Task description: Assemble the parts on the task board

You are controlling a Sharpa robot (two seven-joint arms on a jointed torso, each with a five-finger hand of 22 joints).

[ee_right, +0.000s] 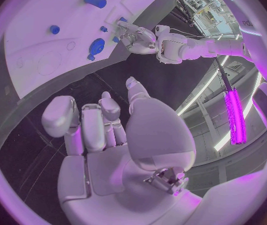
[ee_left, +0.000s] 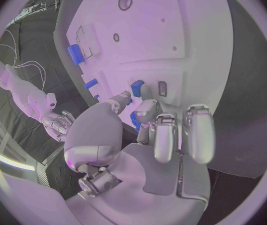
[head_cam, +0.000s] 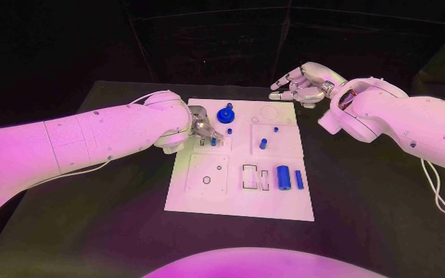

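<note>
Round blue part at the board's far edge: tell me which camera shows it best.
The head view. It looks down on the round blue part standing unobstructed on the task board, just beyond the left hand. The right wrist view shows it slightly larger but bent by the lens. In the left wrist view I cannot pick it out.

My head camera looks steeply down on the black table point(head_cam: 111, 226) from above, far enough back to take in the whole task board point(head_cam: 239, 162) and both arms. My left wrist camera sits just behind the left hand point(ee_left: 165, 135), very close to the board point(ee_left: 171, 30). My right wrist camera sits behind the right hand point(ee_right: 102, 125), held off the board's far edge. All three views share the task board point(ee_right: 40, 45); the right wrist view also catches the left hand point(ee_right: 133, 35).
</note>
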